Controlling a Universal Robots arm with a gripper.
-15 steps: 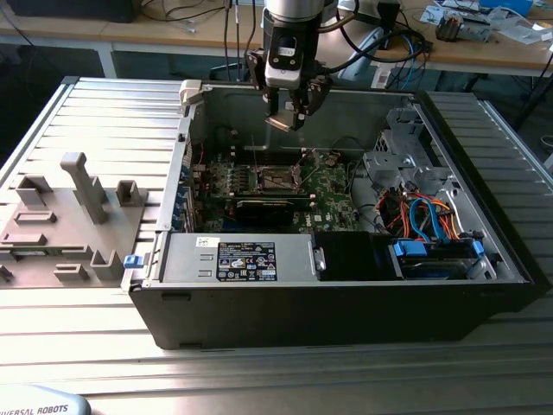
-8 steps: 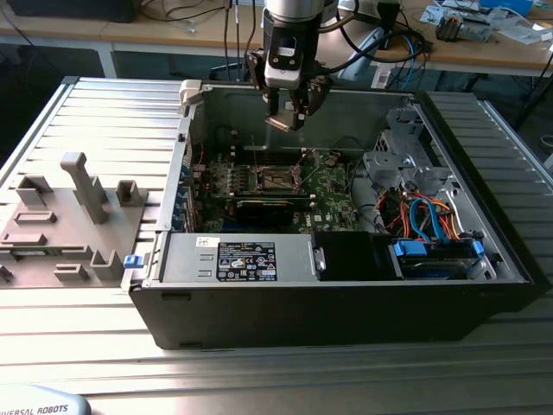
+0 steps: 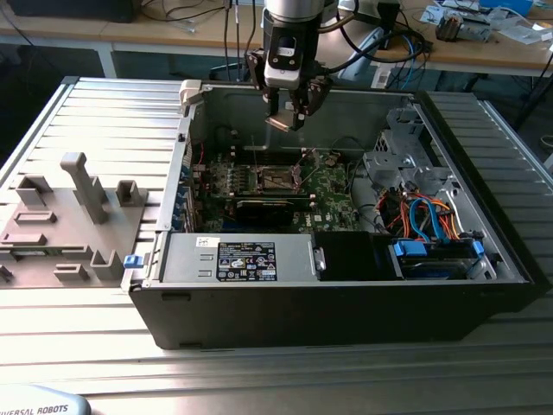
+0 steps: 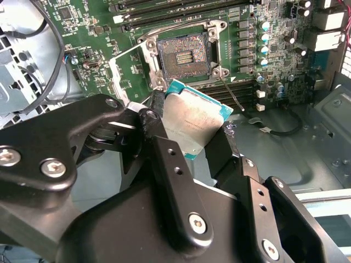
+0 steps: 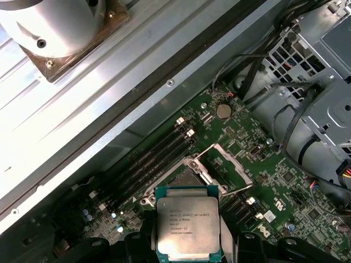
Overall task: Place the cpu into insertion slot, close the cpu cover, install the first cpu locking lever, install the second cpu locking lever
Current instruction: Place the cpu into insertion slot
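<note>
Exterior view shows the tool hanging above the insertion slot, pinching the cpu.

Open PC case sitting on a ribbed metal surface, green motherboard inside, grey jig blocks off to the exterior view's left.

Ribbed metal table carries open computer case, grey fixture block beside
</note>
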